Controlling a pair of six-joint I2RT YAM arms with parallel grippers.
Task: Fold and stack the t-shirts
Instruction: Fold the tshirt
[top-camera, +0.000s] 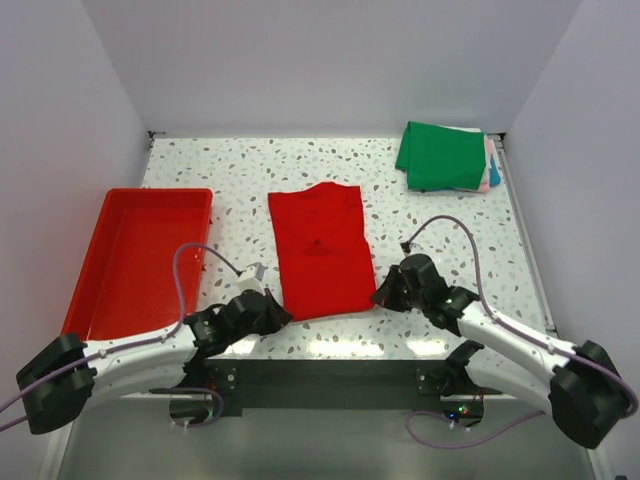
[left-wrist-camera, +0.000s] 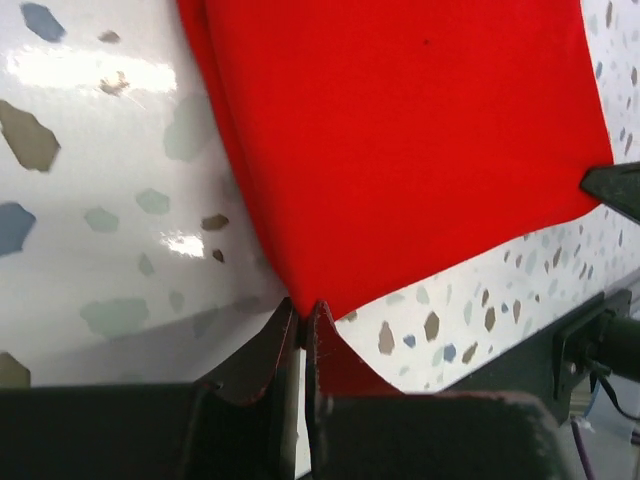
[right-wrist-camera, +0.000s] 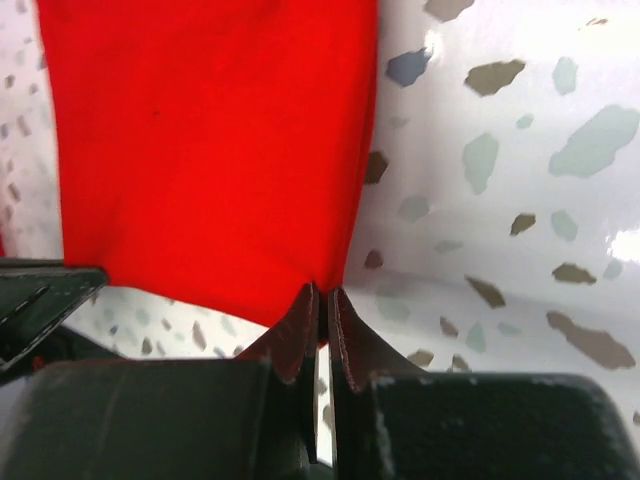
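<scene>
Red t-shirt lay ahead; left gripper and right gripper each pinched a hem corner in closed jaws, presumably for folding

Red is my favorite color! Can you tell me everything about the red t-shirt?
The red t-shirt is plain, bright red soft cloth, folded into a long narrow shape. It lies flat on the speckled table, collar end farthest from the arms. The left claw and right claw each pinch one near corner.

Red tray — left side of speckled table.
</scene>
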